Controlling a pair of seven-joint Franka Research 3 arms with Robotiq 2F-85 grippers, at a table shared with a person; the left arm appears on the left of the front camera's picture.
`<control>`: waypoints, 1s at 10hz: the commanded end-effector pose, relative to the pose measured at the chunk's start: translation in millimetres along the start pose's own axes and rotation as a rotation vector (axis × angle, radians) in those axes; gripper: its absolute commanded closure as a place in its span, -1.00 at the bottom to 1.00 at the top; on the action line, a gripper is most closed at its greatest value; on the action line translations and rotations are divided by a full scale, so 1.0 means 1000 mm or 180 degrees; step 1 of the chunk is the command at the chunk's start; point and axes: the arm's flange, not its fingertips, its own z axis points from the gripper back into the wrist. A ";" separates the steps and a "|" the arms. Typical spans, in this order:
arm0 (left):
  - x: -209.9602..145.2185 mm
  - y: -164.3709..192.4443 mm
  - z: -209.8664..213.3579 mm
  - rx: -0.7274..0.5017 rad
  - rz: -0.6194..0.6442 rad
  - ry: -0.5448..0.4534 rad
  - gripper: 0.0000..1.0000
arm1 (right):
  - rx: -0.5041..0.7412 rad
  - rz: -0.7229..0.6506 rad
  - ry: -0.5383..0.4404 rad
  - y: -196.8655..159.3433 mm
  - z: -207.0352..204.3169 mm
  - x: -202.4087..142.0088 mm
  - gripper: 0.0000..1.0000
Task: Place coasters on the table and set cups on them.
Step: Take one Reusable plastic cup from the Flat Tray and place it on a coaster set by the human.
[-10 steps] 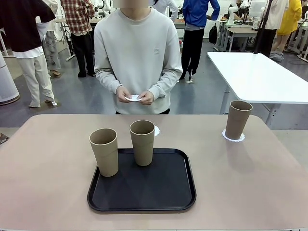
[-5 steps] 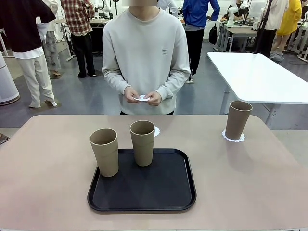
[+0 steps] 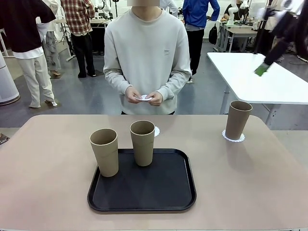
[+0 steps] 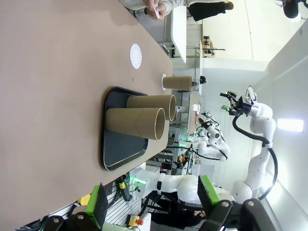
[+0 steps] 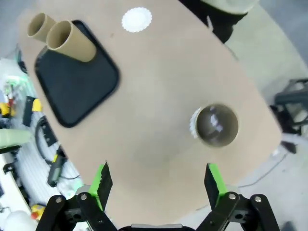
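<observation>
Coasters, front view: one coaster [image 3: 242, 138] lies at the right of the table [image 3: 48, 159] with a cup [image 3: 238, 119] standing on it. A bare coaster [image 3: 156, 131] sits just behind the black tray [image 3: 144, 192], which carries two tray cups [image 3: 104, 151]. The person's hands [image 3: 155, 98] hold a third coaster [image 3: 143, 98].

Left wrist view: left gripper [image 4: 154, 204], jaws wide, empty, well apart from the tray.

Right wrist view: right gripper [image 5: 158, 185], jaws wide, empty, high above the table and roughly over the cup on its coaster.

Step judged: one set done, third coaster not yet down. The next move likely calls for gripping a tray cup around its wall and setting it upright, centred on the bare coaster.
</observation>
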 end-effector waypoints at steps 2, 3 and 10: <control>0.000 -0.002 0.001 -0.0070 -0.0022 -0.0014 -1.00 | -0.0404 0.0255 0.0232 0.027 -0.068 0.029 -1.00; 0.000 -0.002 0.001 -0.0070 -0.0022 -0.0014 -1.00 | -0.0163 0.0387 0.0234 0.041 -0.082 0.040 -1.00; 0.000 -0.002 0.001 -0.0070 -0.0022 -0.0014 -1.00 | -0.0034 0.0519 0.0292 0.057 -0.106 0.048 -1.00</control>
